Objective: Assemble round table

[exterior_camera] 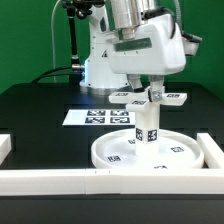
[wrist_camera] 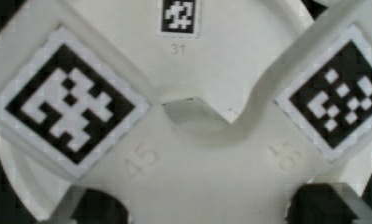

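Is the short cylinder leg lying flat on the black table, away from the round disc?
No. In the exterior view the leg stands upright on the middle of the round disc, with the cross-shaped base on top.

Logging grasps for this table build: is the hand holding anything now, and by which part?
Yes, it seems: the hand grips the cross-shaped base near its middle, above the upright leg standing on the round disc. The fingertips' contact is not clearly visible.

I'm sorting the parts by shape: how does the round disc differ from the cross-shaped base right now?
The round disc is a wide rimmed circle lying flat on the table; the cross-shaped base is smaller, with arms, raised atop the leg standing on the disc. The gripper is at the base, not the disc. Both are white with square tags.
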